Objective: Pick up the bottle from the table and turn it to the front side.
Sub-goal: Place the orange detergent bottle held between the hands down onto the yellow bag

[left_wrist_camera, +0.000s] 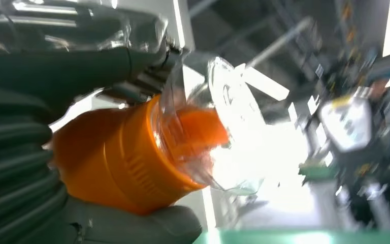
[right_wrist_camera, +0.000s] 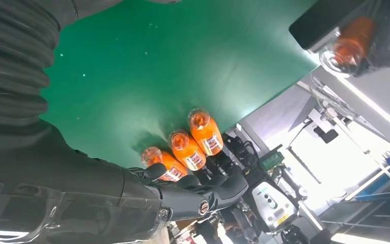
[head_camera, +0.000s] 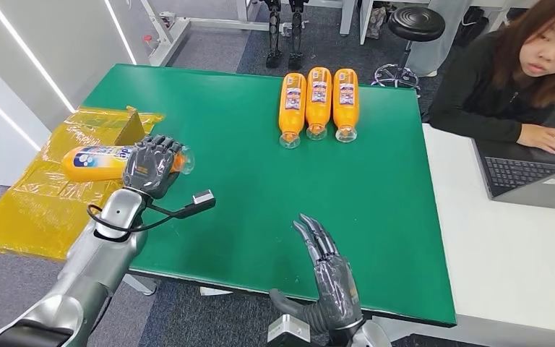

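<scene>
My left hand (head_camera: 152,166) grips an orange bottle (head_camera: 97,162) held sideways above the left edge of the green table (head_camera: 209,144), label showing, clear cap (head_camera: 186,160) pointing right. In the left wrist view the orange bottle neck (left_wrist_camera: 127,157) and clear cap (left_wrist_camera: 233,127) sit between my fingers. My right hand (head_camera: 329,267) hovers open over the table's near edge, fingers (right_wrist_camera: 208,195) stretched out, holding nothing. Three more orange bottles (head_camera: 318,101) lie side by side at the far middle of the table, caps toward me; the right wrist view shows these bottles (right_wrist_camera: 188,147) too.
A yellow plastic sheet (head_camera: 36,202) with a cardboard box (head_camera: 126,126) lies on the left end of the table. A person (head_camera: 520,79) sits at the far right at a white table (head_camera: 520,238) with a laptop (head_camera: 535,173). A black stool (head_camera: 415,25) stands behind.
</scene>
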`<control>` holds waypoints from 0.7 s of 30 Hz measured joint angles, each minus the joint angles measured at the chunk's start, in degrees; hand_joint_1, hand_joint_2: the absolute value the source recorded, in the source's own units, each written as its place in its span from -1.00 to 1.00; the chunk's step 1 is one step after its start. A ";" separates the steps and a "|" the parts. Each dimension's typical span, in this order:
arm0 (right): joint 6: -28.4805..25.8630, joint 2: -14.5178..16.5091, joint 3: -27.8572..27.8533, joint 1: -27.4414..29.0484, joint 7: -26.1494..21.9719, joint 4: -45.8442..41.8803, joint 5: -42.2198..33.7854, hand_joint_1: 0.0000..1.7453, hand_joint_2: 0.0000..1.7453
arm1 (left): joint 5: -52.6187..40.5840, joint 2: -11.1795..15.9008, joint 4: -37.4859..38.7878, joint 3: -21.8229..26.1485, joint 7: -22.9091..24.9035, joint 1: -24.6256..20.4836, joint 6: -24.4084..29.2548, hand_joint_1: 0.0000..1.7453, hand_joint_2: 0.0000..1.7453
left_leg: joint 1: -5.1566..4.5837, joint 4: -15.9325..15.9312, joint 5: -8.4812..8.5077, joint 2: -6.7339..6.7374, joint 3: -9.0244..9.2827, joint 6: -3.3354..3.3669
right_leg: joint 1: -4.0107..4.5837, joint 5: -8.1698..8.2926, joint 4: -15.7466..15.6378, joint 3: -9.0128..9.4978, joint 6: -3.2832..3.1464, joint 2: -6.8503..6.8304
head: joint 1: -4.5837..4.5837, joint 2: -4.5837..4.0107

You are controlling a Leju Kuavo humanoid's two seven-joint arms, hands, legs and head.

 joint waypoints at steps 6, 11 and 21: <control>0.17 -0.55 0.06 -0.36 0.02 0.00 -0.38 -1.00 1.00 | -0.26 0.01 8.23 -0.71 1.50 -3.19 -2.21 1.00 1.00 | 0.00 0.00 -0.01 0.00 -0.02 0.00 | 0.00 0.00 0.00 -0.01 0.00 0.01 | 0.01 0.00; 0.02 -1.81 0.25 0.10 -1.04 0.05 -1.10 -1.00 1.00 | 0.00 0.70 14.01 -0.82 5.82 -4.81 -5.60 -0.12 1.00 | 0.00 0.00 -0.01 0.03 -0.02 0.00 | 0.00 0.00 0.00 -0.03 0.00 0.04 | 0.01 0.00; -1.90 -3.34 0.98 1.88 -1.97 1.38 -1.33 -1.00 1.00 | -0.26 2.74 18.97 -0.82 6.46 -5.72 -5.35 -1.00 1.00 | 0.00 0.00 0.00 0.03 -0.02 0.00 | 0.00 -0.01 0.01 -0.05 0.00 0.04 | 0.01 0.00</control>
